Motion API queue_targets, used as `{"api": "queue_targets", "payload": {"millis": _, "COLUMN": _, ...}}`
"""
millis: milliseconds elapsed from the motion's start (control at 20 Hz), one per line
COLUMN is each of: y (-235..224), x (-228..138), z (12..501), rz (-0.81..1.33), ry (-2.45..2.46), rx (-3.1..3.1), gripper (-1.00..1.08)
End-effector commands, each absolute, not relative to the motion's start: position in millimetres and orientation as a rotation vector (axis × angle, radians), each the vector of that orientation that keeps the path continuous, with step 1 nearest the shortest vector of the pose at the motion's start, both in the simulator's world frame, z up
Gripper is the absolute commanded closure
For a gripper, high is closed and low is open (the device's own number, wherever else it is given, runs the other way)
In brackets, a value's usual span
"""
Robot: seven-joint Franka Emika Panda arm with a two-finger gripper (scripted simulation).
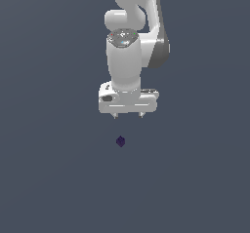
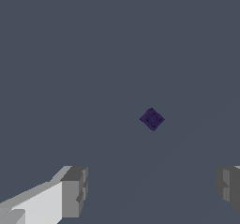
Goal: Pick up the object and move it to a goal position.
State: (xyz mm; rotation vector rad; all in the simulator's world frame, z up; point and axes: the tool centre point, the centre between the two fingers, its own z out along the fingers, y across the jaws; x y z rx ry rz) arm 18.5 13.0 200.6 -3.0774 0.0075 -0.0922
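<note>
The object [image 1: 120, 141] is a tiny dark purple cube lying on the flat grey surface, turned so a corner faces the exterior camera. My white gripper [image 1: 128, 115] hangs pointing down and stands open, its two short fingertips spread wide with nothing between them. In the exterior view the cube sits a short way below the fingertips and slightly toward that view's left. The wrist view shows the cube [image 2: 152, 119] alone on the surface, apart from my gripper [image 2: 152, 190], whose grey fingers [image 2: 74, 192] frame the picture's lower corners.
A plain dark grey surface [image 1: 49, 178] fills both views. The white arm [image 1: 129, 42] rises above the gripper in the exterior view.
</note>
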Motion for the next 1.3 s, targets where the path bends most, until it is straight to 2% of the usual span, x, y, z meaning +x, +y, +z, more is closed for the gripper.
{"api": "queue_targets", "payload": {"millis": 0, "y": 12.9, "x": 18.8, "z": 199.7, "rz": -0.091, "ry": 0.015, "rx": -3.077, "gripper": -0.92}}
{"api": "queue_targets", "payload": {"millis": 600, "y": 7.0, "x": 26.2, "z": 175.0, "rz": -0.065, "ry": 0.250, "rx": -3.071, "gripper": -0.92}}
{"api": "queue_targets", "payload": {"millis": 1250, "y": -7.8, "x": 39.0, "z": 116.6, "rz": -0.017, "ry": 0.781, "rx": -3.008, "gripper": -0.92}}
